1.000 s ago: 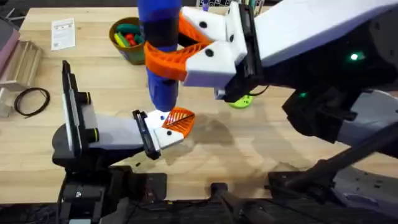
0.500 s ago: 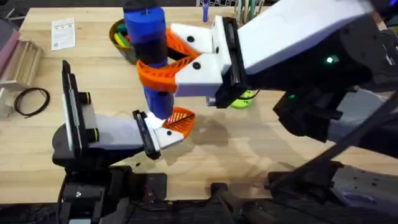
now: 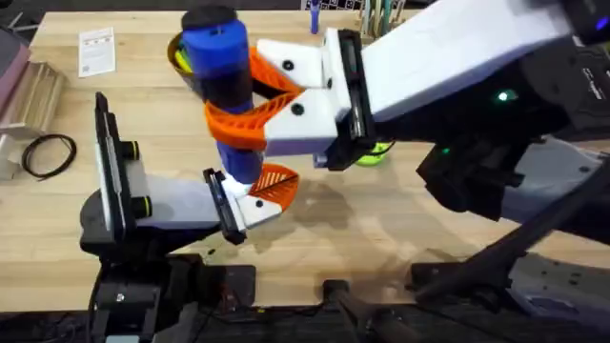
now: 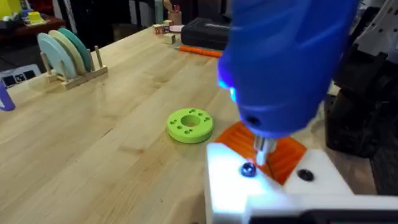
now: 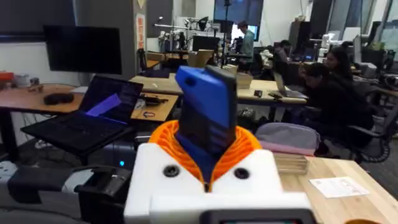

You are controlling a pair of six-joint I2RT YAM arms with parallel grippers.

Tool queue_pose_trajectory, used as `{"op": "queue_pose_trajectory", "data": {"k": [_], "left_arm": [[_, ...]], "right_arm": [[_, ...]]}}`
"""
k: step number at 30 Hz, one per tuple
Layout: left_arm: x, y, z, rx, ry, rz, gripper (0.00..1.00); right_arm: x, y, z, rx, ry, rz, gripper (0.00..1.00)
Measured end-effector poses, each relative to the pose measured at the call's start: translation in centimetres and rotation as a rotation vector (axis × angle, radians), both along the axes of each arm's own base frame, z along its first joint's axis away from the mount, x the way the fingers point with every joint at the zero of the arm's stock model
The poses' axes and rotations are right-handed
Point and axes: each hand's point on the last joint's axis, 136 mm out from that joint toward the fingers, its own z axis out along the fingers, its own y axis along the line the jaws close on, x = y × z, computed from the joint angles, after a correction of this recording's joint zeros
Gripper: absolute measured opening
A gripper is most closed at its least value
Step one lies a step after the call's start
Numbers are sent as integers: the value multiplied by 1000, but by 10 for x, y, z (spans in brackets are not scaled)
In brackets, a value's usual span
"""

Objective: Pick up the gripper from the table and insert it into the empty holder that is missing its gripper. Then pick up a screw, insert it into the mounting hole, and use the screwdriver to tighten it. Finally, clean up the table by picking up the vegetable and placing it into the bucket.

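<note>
The right gripper (image 3: 250, 100), jaws clenched on the screwdriver (image 3: 224, 86), poises its bit just above the screw (image 4: 248, 170) in the holder (image 4: 261, 186); next, seat the bit squarely and tighten.

Showing as pale butcher-block wood with a smooth satin finish: the desk (image 4: 93, 137). Looking like glossy blue plastic tipped with a thin bright metal bit: the screwdriver (image 4: 286, 62). Appearing as matt white plastic: the holder (image 4: 261, 193). Reading as ribbed orange plastic: the gripper (image 3: 276, 183). Looking matt lime-green plastic: the disc (image 4: 190, 125).
</note>
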Motion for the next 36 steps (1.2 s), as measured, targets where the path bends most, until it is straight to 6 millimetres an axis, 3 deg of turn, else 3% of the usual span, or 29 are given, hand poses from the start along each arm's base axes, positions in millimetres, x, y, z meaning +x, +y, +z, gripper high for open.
{"op": "queue_pose_trajectory", "data": {"k": [36], "left_arm": [[0, 0, 0, 0, 0, 0, 16]], "right_arm": [[2, 6, -9, -16, -26, -4, 18]]}}
